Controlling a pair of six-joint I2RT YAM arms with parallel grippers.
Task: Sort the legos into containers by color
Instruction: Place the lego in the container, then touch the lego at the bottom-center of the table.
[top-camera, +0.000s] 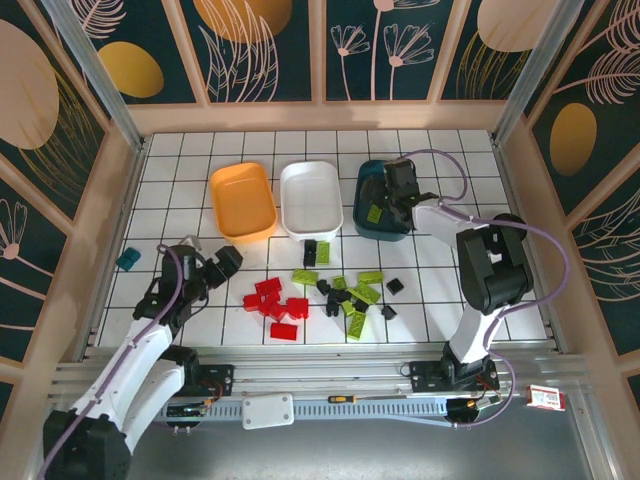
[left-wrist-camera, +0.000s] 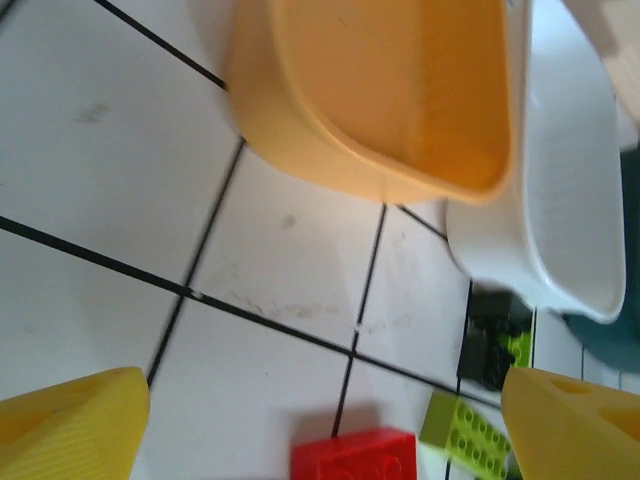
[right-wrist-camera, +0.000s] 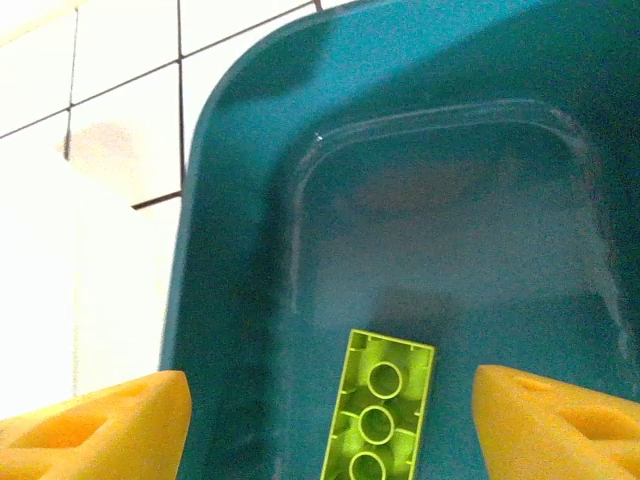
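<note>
Legos: lime brick lies flat in dark teal tray under right gripper, jaws apart, holding nothing | left gripper spread wide, empty, near red bricks on table | lime bricks, black bricks loose beside them | orange tray, white tray left of teal one

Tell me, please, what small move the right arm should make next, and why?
Probably lift the right gripper straight up from the dark teal tray: its jaws stand open and the lime green brick lies flat on the tray floor, touching neither finger.
</note>
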